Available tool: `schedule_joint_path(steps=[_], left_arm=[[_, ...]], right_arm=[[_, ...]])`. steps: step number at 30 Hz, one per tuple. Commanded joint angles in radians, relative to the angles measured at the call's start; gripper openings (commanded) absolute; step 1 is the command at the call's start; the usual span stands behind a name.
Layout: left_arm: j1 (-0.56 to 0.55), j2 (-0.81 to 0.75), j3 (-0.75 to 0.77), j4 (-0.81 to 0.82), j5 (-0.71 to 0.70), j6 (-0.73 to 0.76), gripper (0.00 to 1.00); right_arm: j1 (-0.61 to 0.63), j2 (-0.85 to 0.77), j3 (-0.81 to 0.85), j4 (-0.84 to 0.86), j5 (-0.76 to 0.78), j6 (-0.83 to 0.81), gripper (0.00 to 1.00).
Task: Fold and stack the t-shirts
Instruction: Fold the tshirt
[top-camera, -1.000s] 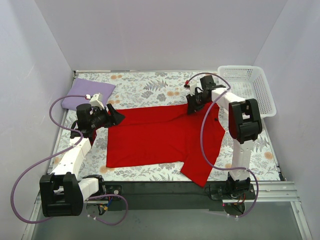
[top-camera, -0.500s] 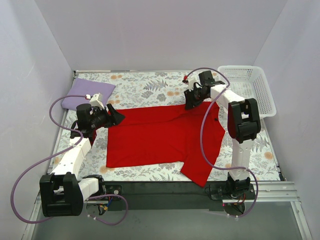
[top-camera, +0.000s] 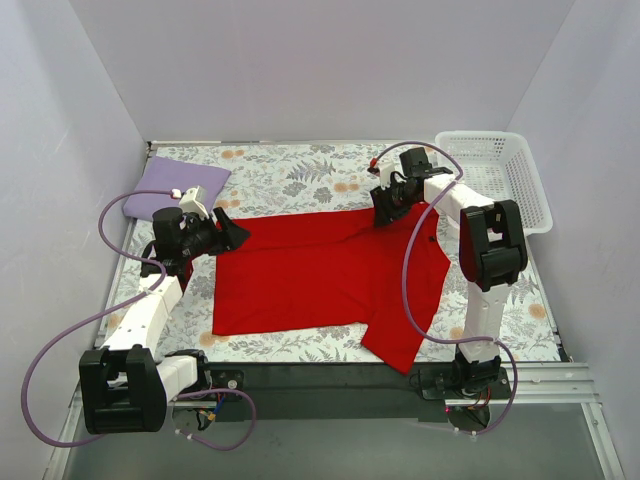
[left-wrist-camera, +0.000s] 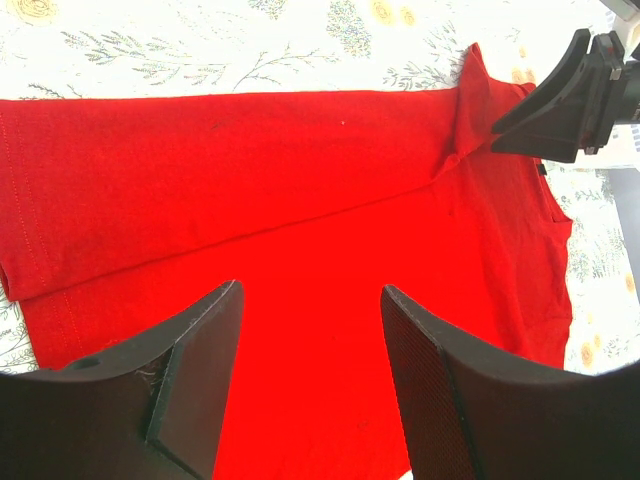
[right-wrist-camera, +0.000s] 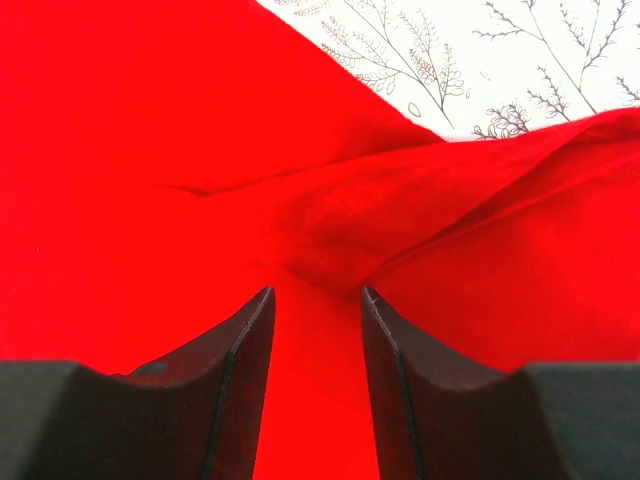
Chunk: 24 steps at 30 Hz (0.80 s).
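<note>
The red t-shirt (top-camera: 320, 270) lies spread across the middle of the floral cloth, one sleeve hanging toward the near edge. The pale lavender t-shirt (top-camera: 170, 187) lies folded at the far left. My right gripper (top-camera: 383, 213) is at the red shirt's far edge, its jaws part open over a bunched fold (right-wrist-camera: 330, 240); it also shows in the left wrist view (left-wrist-camera: 560, 100). My left gripper (top-camera: 235, 232) is open and empty just above the shirt's left edge, with flat red cloth (left-wrist-camera: 300, 180) below its fingers.
A white lattice basket (top-camera: 500, 170) stands at the far right corner. The grey floral-print cloth (top-camera: 290, 175) covers the table. White walls close in the left, back and right sides.
My right gripper moved a little up and away with the shirt's far edge, then came back down to about where it was. The left arm has not moved.
</note>
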Motion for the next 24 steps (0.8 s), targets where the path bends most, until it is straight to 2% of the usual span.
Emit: schedule_joint_path(steps=[1,19,22,23,24], left_arm=[[-0.004,-0.029,0.013,-0.002,0.015,0.016,0.56],[-0.004,-0.032,0.013,-0.002,0.013,0.017,0.56],[-0.006,-0.030,0.011,-0.002,0.013,0.019,0.56],[-0.004,-0.032,0.011,-0.002,0.013,0.017,0.56],[-0.006,-0.030,0.013,-0.002,0.013,0.017,0.56]], right_arm=[[-0.004,-0.011,0.016,-0.001,-0.005,-0.013,0.47],[-0.004,0.054,0.086,-0.014,-0.051,0.008,0.40],[-0.004,0.058,0.093,-0.016,-0.056,0.010,0.32],[-0.004,0.058,0.095,-0.014,-0.057,0.008,0.24],[-0.004,0.058,0.099,-0.017,-0.059,0.010,0.21]])
